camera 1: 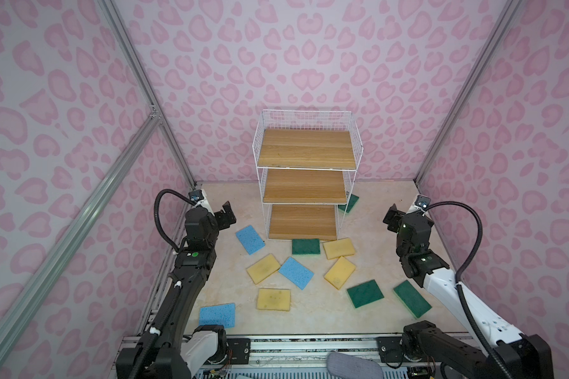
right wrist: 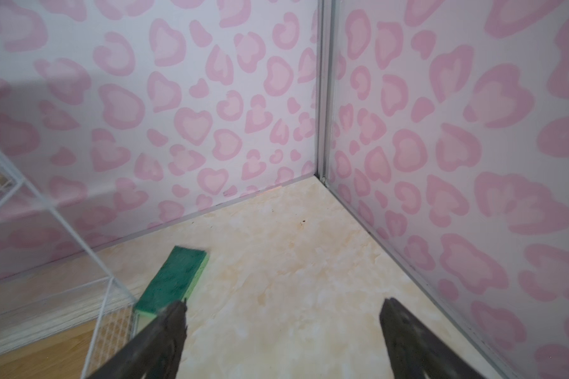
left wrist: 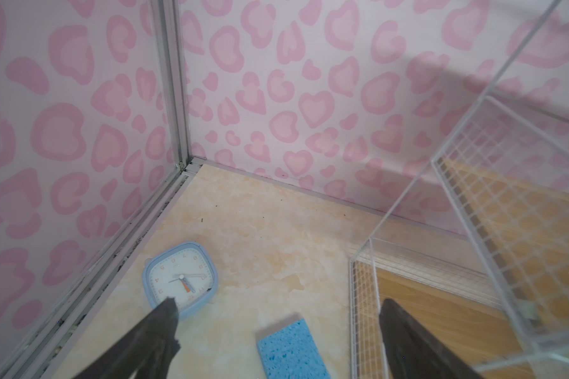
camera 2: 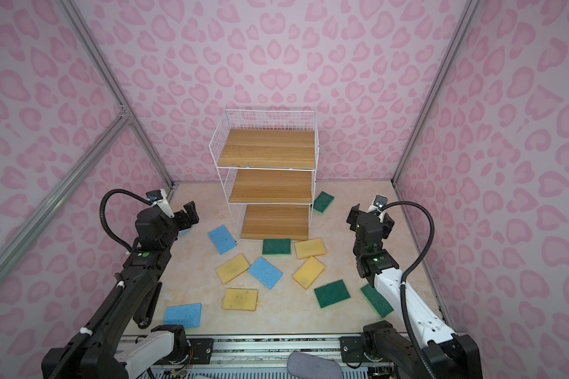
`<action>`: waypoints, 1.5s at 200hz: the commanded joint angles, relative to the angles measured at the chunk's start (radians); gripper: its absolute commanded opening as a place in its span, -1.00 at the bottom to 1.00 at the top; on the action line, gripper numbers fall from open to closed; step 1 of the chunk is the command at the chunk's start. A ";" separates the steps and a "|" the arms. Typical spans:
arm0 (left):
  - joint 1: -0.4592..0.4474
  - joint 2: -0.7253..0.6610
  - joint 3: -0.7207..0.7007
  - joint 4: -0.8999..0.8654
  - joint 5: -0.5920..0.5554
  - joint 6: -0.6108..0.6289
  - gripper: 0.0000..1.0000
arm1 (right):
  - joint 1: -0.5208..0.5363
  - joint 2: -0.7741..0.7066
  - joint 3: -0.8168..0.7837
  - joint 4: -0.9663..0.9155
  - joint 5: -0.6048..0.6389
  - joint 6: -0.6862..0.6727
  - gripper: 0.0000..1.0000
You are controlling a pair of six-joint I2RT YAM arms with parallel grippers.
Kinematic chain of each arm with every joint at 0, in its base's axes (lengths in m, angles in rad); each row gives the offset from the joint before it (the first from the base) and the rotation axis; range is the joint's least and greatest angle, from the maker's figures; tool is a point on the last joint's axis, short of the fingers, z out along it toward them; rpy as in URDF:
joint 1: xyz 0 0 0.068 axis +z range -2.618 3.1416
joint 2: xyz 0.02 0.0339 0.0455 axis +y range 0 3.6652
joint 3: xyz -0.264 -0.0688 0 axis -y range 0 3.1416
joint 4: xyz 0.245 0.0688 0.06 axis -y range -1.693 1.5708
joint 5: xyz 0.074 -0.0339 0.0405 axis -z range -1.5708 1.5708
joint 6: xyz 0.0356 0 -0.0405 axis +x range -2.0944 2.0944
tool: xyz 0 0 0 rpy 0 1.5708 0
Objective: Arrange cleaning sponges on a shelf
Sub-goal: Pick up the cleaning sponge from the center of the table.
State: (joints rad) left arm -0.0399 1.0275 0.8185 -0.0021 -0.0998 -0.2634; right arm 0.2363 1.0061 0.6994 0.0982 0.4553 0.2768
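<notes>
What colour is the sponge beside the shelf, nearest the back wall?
The sponge is dark green, paler underneath; clearest in the right wrist view.

Pink leopard-print walls [camera 1: 309, 49], beige marbled floor [camera 1: 230, 282]

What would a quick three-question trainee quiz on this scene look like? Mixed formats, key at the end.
1. True or false: at least one sponge already lies on the shelf.
2. How many dark green sponges lie on the table in the top views? A) two B) four C) six
3. Fill in: in the left wrist view, the thing on the table just past one fingertip of the open left gripper is a light-blue ____.

Key: 1 false; 2 B; 3 clock.
</notes>
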 commanded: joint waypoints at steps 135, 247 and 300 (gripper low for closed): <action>-0.403 -0.019 -0.108 -0.617 -0.050 -0.479 0.44 | 0.164 -0.164 -0.163 -0.322 -0.817 0.262 0.78; -0.354 0.152 -0.229 -0.421 -0.057 -0.555 0.36 | 0.237 -0.117 -0.199 -0.210 -0.759 0.432 0.78; -0.290 0.173 -0.283 -0.301 0.011 -0.544 0.21 | 0.252 -0.126 -0.185 -0.268 -0.687 0.508 0.78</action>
State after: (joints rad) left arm -0.3416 1.1912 0.5529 -0.3878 -0.1268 -0.8032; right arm 0.4847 0.8795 0.5026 -0.1478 -0.2810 0.7322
